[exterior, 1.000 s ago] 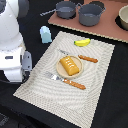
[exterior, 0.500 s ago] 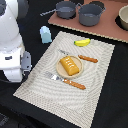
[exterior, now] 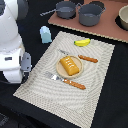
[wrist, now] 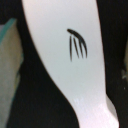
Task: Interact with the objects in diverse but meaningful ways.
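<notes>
Jaws almost fully open in the wrist view, though hidden behind the arm's white body [exterior: 12, 60] in the exterior view. No visible contact between jaws and any item.

Directly before the wrist camera: white fish [wrist: 65, 55], filling most of the picture, broad at one end and narrowing toward the other, marked with a black fin stroke [wrist: 77, 44]. Very close to the camera, blurred. Not held between the jaws. Dark ground on both sides of it. Not found in the exterior view.

Outward, in the exterior view: arm at the exterior view's left, beside the left edge of the woven placemat [exterior: 95, 95]. At the mat's middle, orange ridged bread block [exterior: 70, 65] resting on a pale round plate [exterior: 61, 74]. Just near of the plate, orange-handled fork [exterior: 67, 81]; just far and right of it, orange-handled utensil [exterior: 80, 56]. Yellow banana [exterior: 82, 42] at the mat's far edge. Pale blue cup [exterior: 45, 34] off the mat, by its far left corner, upright on the black worktop [exterior: 115, 112].

Farther still, brown board [exterior: 107, 31] carrying grey long-handled pot [exterior: 65, 8], second grey pot [exterior: 91, 14] and, at the right edge, a beige bowl [exterior: 123, 17]. All well apart from the arm.
</notes>
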Available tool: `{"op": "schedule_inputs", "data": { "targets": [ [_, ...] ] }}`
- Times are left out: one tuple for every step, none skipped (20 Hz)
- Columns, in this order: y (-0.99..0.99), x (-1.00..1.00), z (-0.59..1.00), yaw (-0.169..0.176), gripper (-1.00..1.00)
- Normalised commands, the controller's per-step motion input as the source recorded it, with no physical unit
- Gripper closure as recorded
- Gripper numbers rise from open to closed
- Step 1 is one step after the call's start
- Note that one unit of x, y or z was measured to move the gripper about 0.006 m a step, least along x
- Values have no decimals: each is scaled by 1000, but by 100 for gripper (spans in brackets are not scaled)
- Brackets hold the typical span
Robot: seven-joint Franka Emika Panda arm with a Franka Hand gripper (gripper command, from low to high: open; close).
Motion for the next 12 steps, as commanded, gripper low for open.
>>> {"op": "schedule_inputs", "data": {
  "targets": [
    [23, -123, -231, 16, 100],
    [43, -129, -226, 21, 100],
    [51, -131, -211, 25, 100],
    [71, -163, -189, 28, 100],
    [100, -229, -126, 31, 100],
    [243, -334, -3, 38, 100],
    [300, -549, 49, 64, 100],
    [226, -726, 189, 83, 100],
    [297, -814, 257, 72, 100],
    [274, -586, 551, 41, 100],
    [371, -400, 897, 0, 100],
    [329, -317, 1000, 0, 100]
  ]
}}
